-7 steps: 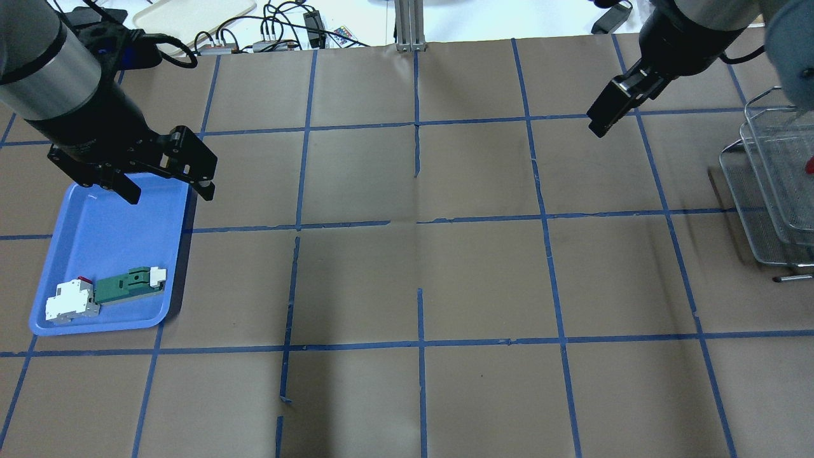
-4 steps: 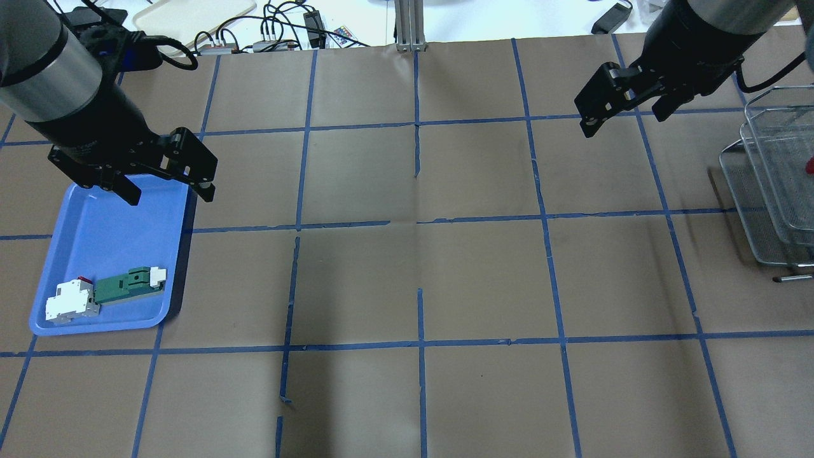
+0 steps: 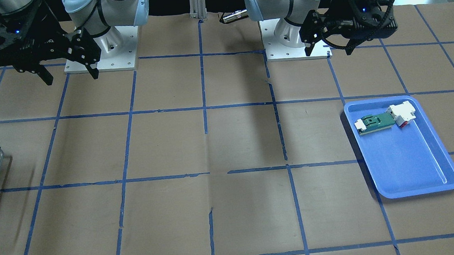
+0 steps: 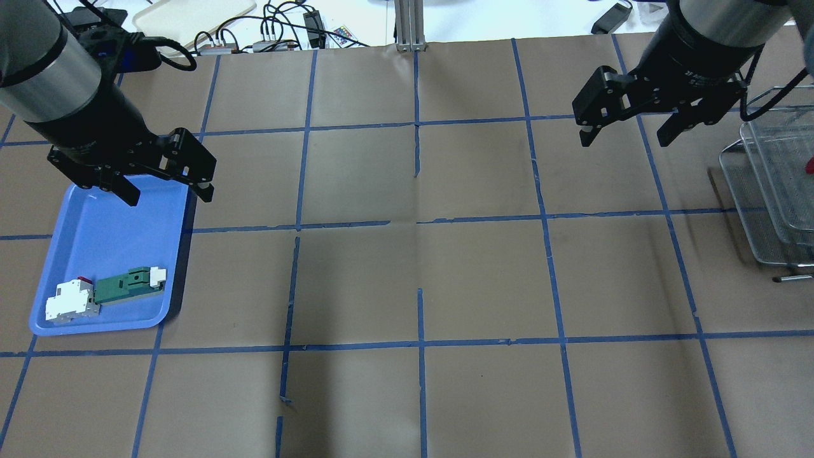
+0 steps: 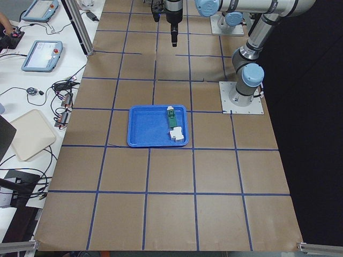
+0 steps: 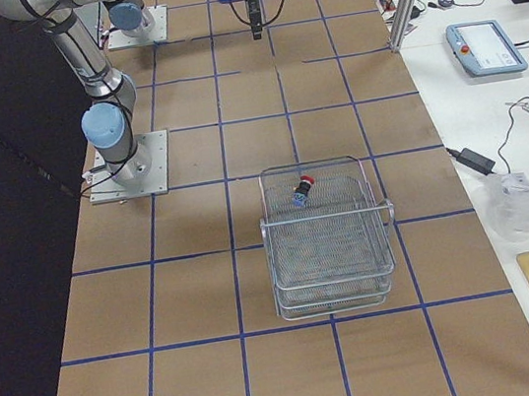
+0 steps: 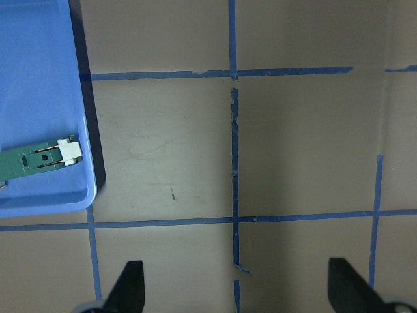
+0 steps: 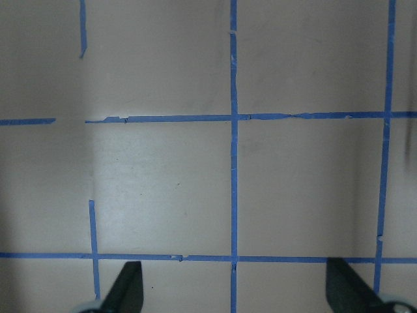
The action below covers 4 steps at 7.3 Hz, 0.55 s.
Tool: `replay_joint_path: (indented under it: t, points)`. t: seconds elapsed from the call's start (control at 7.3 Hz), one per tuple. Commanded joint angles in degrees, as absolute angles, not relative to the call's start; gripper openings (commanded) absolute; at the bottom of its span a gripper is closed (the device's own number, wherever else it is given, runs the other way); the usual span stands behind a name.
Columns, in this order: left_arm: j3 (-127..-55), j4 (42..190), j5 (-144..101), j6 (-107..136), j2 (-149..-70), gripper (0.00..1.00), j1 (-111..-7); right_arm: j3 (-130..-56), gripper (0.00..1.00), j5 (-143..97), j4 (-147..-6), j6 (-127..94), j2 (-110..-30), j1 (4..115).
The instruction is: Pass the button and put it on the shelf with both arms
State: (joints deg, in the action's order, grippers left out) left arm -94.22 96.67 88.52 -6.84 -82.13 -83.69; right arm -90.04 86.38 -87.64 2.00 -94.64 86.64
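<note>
Left gripper [image 4: 168, 194] is held raised near tray [image 4: 95, 242], right gripper [image 4: 625, 138] near shelf [image 4: 772, 191], both jaws spread wide. Brown table [image 4: 483, 280] is gridded with blue tape.

My right arm [image 4: 712, 32] has twisted at the wrist. A second ago my right fingers [image 4: 586, 127] showed edge-on as one dark bar. Now both show spread wide, tips down, slightly nearer the shelf [image 4: 763, 210], and my blue joint cap no longer overlaps it.

You see the tabletop [image 4: 483, 280] evenly and brightly lit from above; soft, broad shadows fall across its middle, and each view is sharp to its edges.
</note>
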Motion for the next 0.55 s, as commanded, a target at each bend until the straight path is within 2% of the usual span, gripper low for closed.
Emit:
replay_joint_path:
  t: [0.0,0.41]
  points:
    - [-94.2,96.6,88.5,-6.8,-82.1,1.00,-83.5,-89.9,1.00,91.5,-90.0,-0.6,-93.5,87.6]
    - [-94.2,96.7,88.5,-6.8,-82.0,1.00,-83.5,-89.2,1.00,91.1,-92.6,-4.3,-92.6,88.2]
